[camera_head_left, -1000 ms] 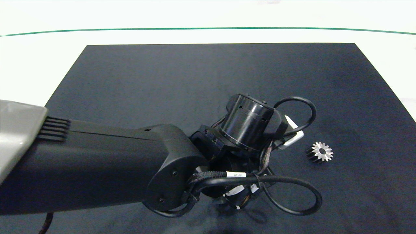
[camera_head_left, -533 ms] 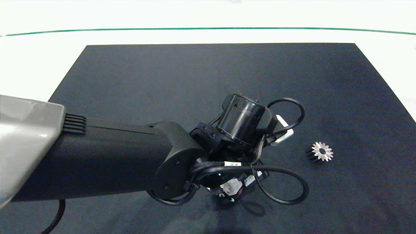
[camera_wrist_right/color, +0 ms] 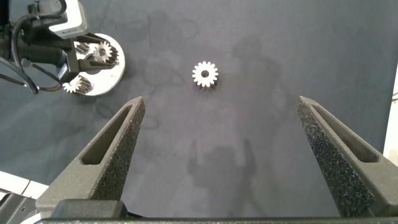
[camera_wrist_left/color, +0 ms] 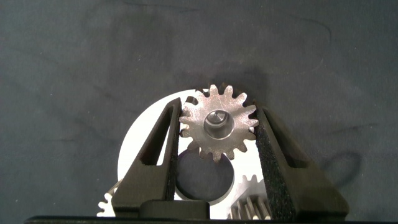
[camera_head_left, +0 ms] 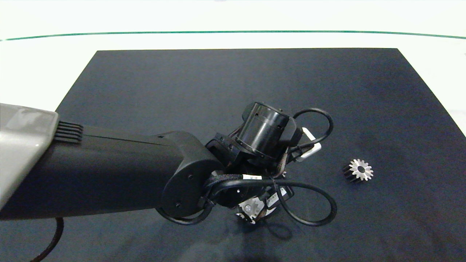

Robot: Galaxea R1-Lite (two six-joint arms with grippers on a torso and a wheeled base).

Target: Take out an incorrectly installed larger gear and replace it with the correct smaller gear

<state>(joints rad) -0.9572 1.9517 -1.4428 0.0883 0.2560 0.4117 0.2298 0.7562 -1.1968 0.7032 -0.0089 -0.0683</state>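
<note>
- Silver metal was seen between the two grey fingers (camera_wrist_left/color: 155, 146) of the left gripper (camera_wrist_left/color: 217, 134): the smaller gear (camera_wrist_left/color: 218, 122), with short blunt teeth, was squeezed from both sides.
- A pin could be seen in the round hole at the middle of this gear.
- The gear was held over a round white plate (camera_wrist_left/color: 144, 140), close to the plate's edge.
- A round hole (camera_wrist_left/color: 202, 180) was seen in the plate, just beside the held gear.
- Parts of two more small gears (camera_wrist_left/color: 249, 208) were seen at the plate's edge, partly hidden by the fingers.
- In the head view, the left arm (camera_head_left: 109, 174) was stretched out over the black mat (camera_head_left: 233, 91) from its left edge, and the plate was mostly hidden under the wrist, near the mat's front edge.
- The larger gear (camera_head_left: 358, 170), with long pointed teeth and dark sides, was left alone on the mat, near its right edge and well apart from the plate.
- It was stood with its shiny face up, and nothing was touching it.
- The right gripper (camera_wrist_right/color: 221, 155) was held high over the mat with its fingers wide apart and nothing between them.
- From there the larger gear (camera_wrist_right/color: 204, 74) and the plate (camera_wrist_right/color: 93, 68) were seen far below.
</note>
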